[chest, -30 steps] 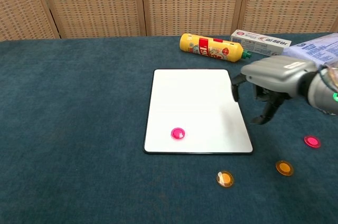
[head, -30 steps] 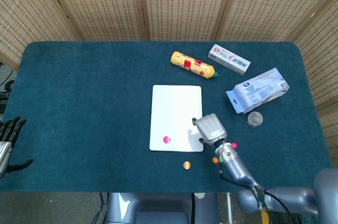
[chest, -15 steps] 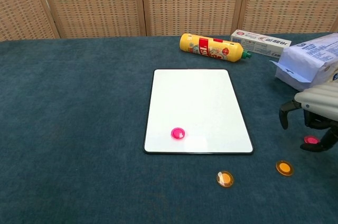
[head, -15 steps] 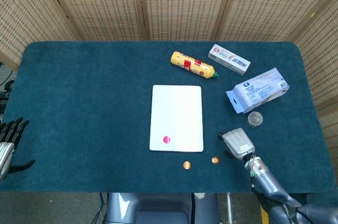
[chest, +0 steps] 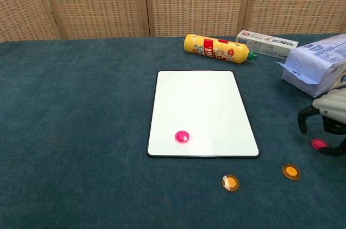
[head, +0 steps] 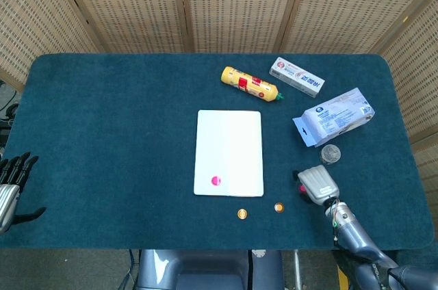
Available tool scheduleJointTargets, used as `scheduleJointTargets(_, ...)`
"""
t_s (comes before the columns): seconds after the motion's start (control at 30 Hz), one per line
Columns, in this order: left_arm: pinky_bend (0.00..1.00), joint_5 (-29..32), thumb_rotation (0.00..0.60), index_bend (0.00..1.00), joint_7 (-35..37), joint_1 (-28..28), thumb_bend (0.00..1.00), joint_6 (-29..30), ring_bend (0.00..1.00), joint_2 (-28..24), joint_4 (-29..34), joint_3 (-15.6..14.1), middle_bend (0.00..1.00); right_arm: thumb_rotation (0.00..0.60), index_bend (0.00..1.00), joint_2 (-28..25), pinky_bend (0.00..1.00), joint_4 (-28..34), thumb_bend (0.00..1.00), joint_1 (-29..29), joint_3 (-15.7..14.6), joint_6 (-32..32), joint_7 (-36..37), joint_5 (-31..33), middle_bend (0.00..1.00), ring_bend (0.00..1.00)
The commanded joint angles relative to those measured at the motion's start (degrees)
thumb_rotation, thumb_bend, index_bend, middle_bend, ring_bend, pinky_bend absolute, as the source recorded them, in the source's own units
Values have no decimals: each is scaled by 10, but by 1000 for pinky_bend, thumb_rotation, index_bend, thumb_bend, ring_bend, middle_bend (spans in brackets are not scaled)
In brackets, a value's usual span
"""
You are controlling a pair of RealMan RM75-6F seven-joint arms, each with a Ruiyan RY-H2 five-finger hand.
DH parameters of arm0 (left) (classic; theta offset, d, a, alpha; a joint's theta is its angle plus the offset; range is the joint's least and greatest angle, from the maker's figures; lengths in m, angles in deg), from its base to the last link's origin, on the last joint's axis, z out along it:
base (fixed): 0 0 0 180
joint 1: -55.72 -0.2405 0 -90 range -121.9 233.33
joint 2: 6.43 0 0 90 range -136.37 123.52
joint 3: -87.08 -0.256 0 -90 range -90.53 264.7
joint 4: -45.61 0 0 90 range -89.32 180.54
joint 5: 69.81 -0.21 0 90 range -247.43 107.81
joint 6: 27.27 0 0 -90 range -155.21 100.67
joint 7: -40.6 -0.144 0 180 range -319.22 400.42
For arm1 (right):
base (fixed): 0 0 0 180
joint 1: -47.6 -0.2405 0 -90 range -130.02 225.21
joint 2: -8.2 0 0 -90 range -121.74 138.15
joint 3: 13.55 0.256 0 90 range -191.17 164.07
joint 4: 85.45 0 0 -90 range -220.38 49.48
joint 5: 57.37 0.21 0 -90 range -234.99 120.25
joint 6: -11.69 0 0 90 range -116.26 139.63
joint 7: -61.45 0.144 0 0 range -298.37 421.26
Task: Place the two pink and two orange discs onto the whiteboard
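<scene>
The whiteboard [head: 229, 146] [chest: 200, 105] lies flat mid-table with one pink disc [head: 216, 181] [chest: 182, 136] on its near left part. Two orange discs [head: 242, 214] [head: 278, 207] lie on the cloth just in front of the board, also seen in the chest view [chest: 230, 182] [chest: 291, 172]. A second pink disc [chest: 319, 144] [head: 302, 189] lies on the cloth right beneath my right hand [head: 318, 184] [chest: 331, 114], whose fingers hang apart over it, holding nothing. My left hand [head: 12, 180] hovers over the far left table edge, fingers spread.
A yellow bottle [head: 250, 84] and a toothpaste box [head: 295, 76] lie behind the board. A white tissue pack [head: 334, 116] and a small round tin [head: 330, 154] sit to the right, close behind my right hand.
My right hand has moved from the whiteboard's right edge rightward and toward the near edge, to above the pink disc on the cloth. The left hand stayed put.
</scene>
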Motion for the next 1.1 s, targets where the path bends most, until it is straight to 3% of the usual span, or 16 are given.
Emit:
scheduleJointTargets(0.03,0,0,600,0,-1,0,0,-1,0,0,0,0,0,600,404,3,1000,-6,336,4,4,-4,0,-3,1000,939)
scheduleJointTargets(0.63,0,2,600,0,-4,1,0,-1,0,2,0,0,0,600,420,8,1000,-25,334,22,18,-27,6,-16,1000,939)
scheduleJointTargets(0.87,0,3,600,0,-4,1,0,-2,0,2,0,0,0,600,516,11,1000,-36,346,28,25,-34,16,-19,1000,939)
scheduleJointTargets(1.1,0,3,600,0,-4,2,0,-2,0,2,0,0,0,600,537,11,1000,-37,363,30,29,-39,20,-24,1000,939)
